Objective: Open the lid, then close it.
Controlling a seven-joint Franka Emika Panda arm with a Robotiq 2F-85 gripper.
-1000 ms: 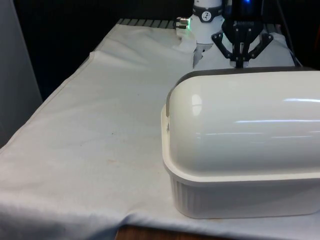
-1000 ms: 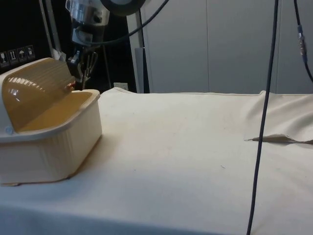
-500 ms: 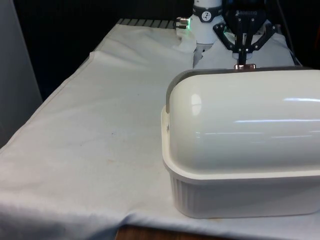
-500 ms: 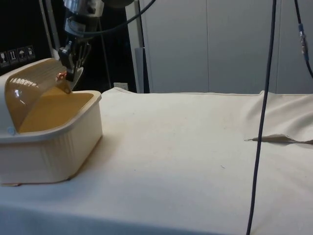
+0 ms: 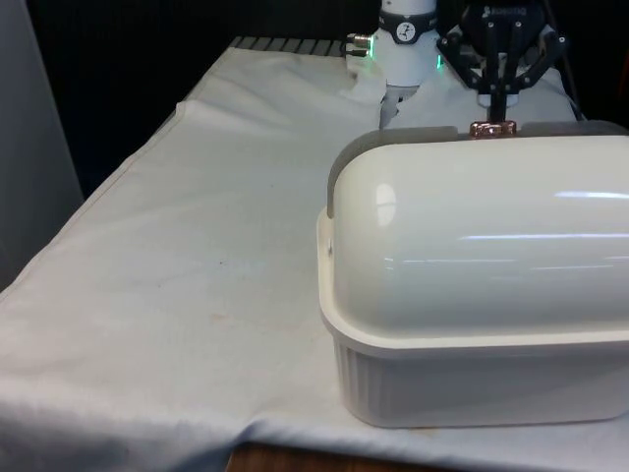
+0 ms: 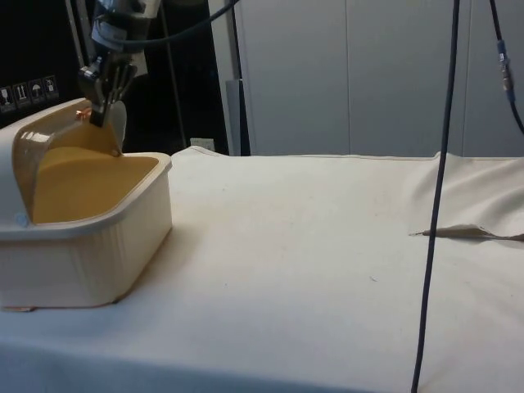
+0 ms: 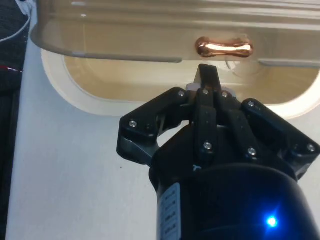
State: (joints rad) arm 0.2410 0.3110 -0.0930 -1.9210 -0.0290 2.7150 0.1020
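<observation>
A: Lid (image 5: 472, 226) — where was it seen?

B: It was seen on the bread box (image 5: 472, 379), at the front view's right, near the front edge of the surface (image 5: 197, 246). It was rolled most of the way back, so that the box's tan inside lay open in the side view. Its free edge was raised above the box's rim.

A: And the jaws (image 5: 494, 116)?

B: They were found at the lid's free edge, right at the copper knob (image 5: 491, 128). In the side view they (image 6: 100, 115) were pointed down at that edge, over the open box (image 6: 82, 246). In the wrist view the fingers (image 7: 207, 82) were drawn together with almost no gap, and the knob (image 7: 223, 47) was seen just beyond their tips. Nothing was actually pinched between them.

A: Was the box shown shifted or tilted?

B: It was seen standing flat on the white cloth (image 6: 327, 262). A dark cable (image 6: 438, 196) was hung in front of the side camera, well apart from the box.
</observation>
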